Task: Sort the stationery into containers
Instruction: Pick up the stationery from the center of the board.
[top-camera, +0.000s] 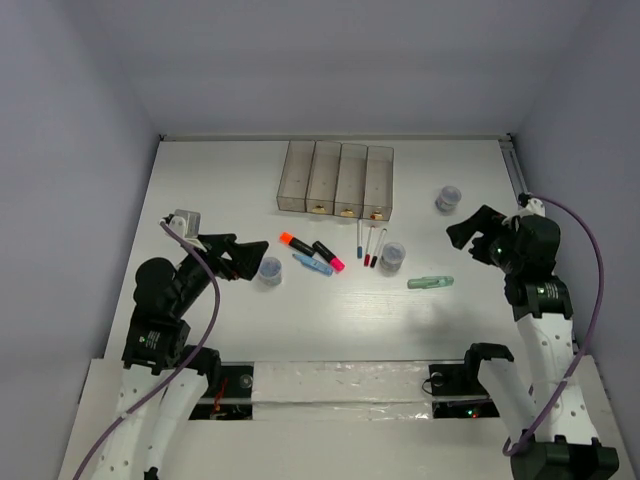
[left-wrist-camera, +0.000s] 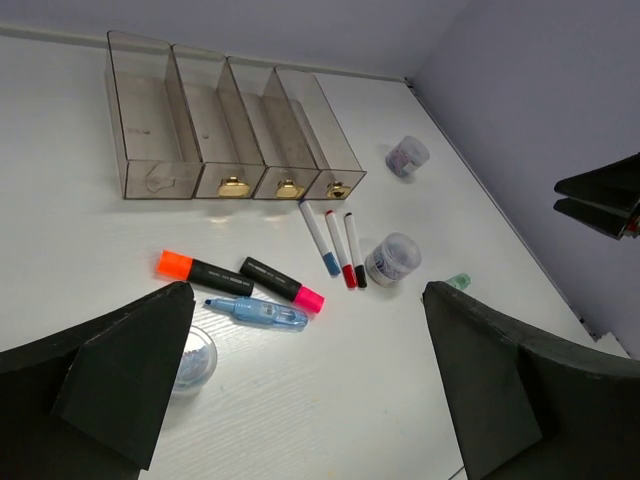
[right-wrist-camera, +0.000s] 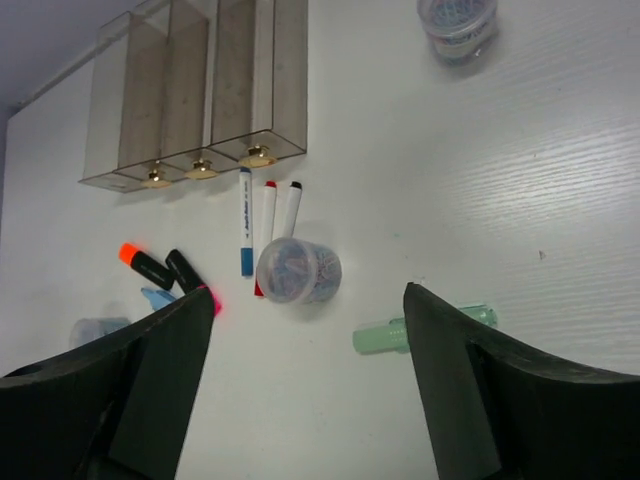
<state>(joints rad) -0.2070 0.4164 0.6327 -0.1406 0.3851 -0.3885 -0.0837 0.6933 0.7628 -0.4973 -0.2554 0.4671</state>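
Note:
The four joined translucent containers (top-camera: 336, 180) stand at the back centre, empty. In front lie an orange highlighter (top-camera: 297, 243), a pink highlighter (top-camera: 328, 256), a light blue marker (top-camera: 312, 264) and three thin white pens (top-camera: 369, 244). A pale green marker (top-camera: 431, 283) lies to the right. Round pots stand at left (top-camera: 270, 270), centre (top-camera: 392, 257) and back right (top-camera: 448, 198). My left gripper (top-camera: 250, 260) is open and empty, just left of the left pot. My right gripper (top-camera: 460, 232) is open and empty, above the table between the back right pot and the green marker.
Grey walls enclose the white table (top-camera: 220, 180) on three sides. A metal rail (top-camera: 518, 180) runs along the right edge. A taped white strip (top-camera: 340, 390) crosses the near edge between the arm bases.

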